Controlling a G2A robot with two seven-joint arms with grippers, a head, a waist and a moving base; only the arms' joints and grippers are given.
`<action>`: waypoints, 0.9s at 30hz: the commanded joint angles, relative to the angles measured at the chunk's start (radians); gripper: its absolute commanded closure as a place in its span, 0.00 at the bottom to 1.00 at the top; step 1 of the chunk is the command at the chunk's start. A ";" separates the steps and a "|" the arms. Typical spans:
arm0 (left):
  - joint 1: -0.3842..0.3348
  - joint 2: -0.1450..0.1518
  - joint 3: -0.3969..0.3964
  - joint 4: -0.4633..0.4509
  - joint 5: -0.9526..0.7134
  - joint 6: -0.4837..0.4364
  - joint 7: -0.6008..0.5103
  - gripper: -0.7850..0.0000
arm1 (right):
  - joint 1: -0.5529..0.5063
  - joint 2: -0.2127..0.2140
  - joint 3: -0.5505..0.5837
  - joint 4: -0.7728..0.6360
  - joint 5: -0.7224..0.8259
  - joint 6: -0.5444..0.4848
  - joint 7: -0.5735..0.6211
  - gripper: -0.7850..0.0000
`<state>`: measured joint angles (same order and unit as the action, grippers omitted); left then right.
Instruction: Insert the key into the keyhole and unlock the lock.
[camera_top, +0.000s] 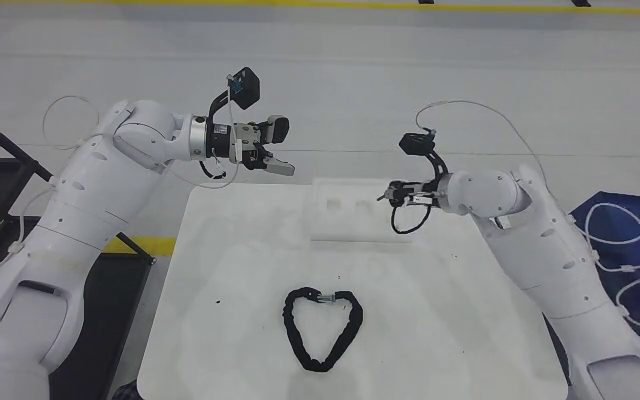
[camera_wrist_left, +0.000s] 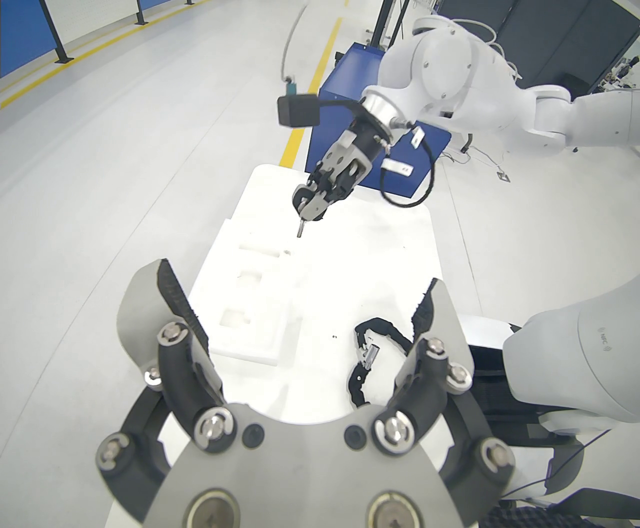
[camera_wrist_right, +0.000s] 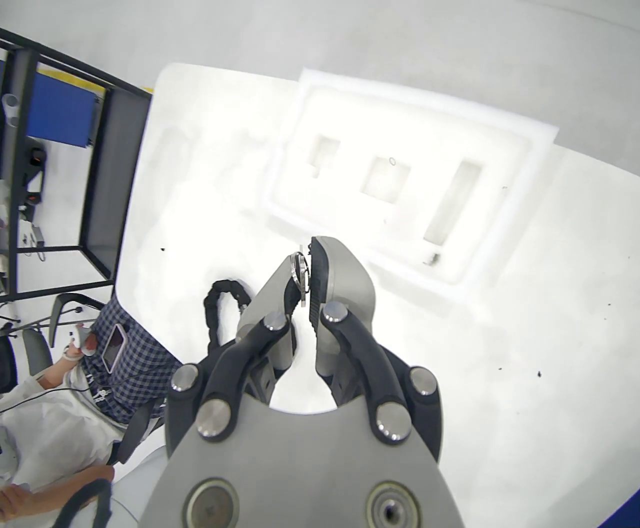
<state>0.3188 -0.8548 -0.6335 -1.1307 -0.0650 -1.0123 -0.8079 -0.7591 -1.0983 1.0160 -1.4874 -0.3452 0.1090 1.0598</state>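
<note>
Here the key (camera_wrist_right: 299, 272) is pinched by its ringed head between the pads of the right gripper (camera_wrist_right: 305, 250), whose jaws are pressed together on it. In the left wrist view its shaft pokes out past the fingertips. That hold seems chosen to leave the blade free to enter a keyhole.

The lock (camera_top: 312, 295), a short metal cylinder joining the ends of a black sleeved chain, lies flat on the desk (camera_top: 450, 320). It sits well below the right gripper and on the robot's side of it, far from the key. I cannot make out the keyhole or which way it faces. The chain rests in a loose loop, so the cylinder would likely slide if pushed by the key alone.

The left gripper (camera_wrist_left: 298, 280) hangs above the desk with its fingers spread wide and nothing between them. The lock lies below and ahead of it. It looks poised to come down and steady the cylinder.

Directly under the right gripper sits a white foam tray (camera_wrist_right: 520, 150) with several bare cut-out recesses.
</note>
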 joint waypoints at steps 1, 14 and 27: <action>0.000 0.000 0.000 0.000 0.000 0.000 0.000 0.00 | -0.052 0.015 0.067 -0.068 0.006 0.003 -0.012 1.00; 0.000 0.000 0.000 0.000 0.000 0.000 0.000 0.00 | -0.278 0.063 0.385 -0.261 0.221 -0.081 -0.101 1.00; 0.000 0.000 0.000 0.000 0.000 0.000 0.000 0.00 | -0.441 0.080 0.544 -0.377 0.274 -0.153 -0.215 1.00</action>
<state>0.3188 -0.8549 -0.6335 -1.1307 -0.0650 -1.0123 -0.8079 -1.1954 -1.0185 1.5582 -1.8658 -0.0726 -0.0396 0.8453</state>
